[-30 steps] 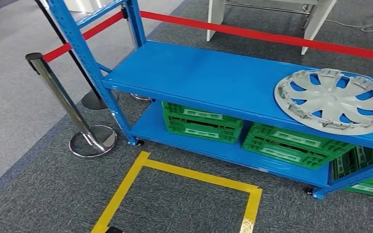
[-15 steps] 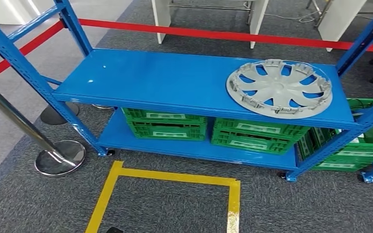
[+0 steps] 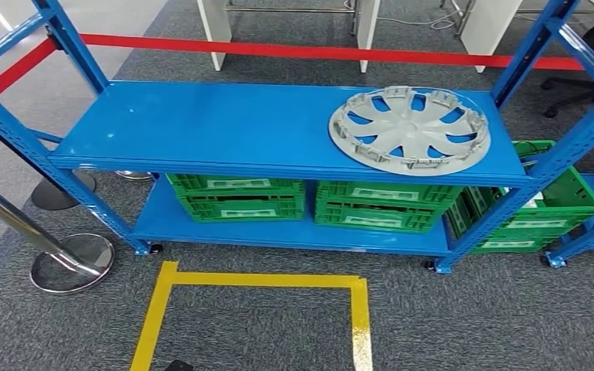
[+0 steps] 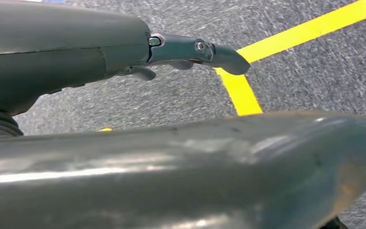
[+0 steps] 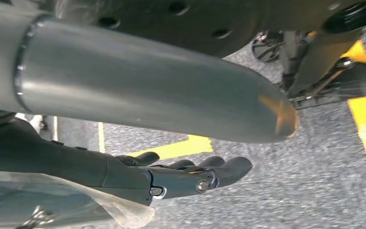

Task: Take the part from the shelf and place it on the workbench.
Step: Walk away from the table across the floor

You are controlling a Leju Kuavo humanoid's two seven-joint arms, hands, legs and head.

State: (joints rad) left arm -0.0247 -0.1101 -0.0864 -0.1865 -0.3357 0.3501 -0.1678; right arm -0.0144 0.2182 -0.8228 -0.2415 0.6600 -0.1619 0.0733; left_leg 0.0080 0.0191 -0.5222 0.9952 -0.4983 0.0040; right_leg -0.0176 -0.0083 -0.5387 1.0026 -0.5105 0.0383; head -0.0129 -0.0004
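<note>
The part is a silver-grey wheel cover (image 3: 410, 127) lying flat on the right end of the blue shelf's (image 3: 201, 124) upper board. My left hand (image 4: 190, 50) hangs over grey carpet and a yellow tape line, fingers stretched out and holding nothing. My right hand (image 5: 190, 174) also hangs low above the carpet, its dark fingers extended side by side with nothing in them. Both hands are far below the wheel cover.
Green crates (image 3: 236, 197) (image 3: 387, 205) fill the shelf's lower board, and more (image 3: 534, 209) stand at the right. A chrome stanchion (image 3: 69, 263) stands at the left, with a red belt (image 3: 294, 52) behind the shelf. A yellow tape square (image 3: 263, 280) marks the carpet in front.
The whole head picture has shifted: the camera has turned right, so the shelf now faces me squarely and the wheel cover sits nearer the middle. Nothing on the shelf has moved.
</note>
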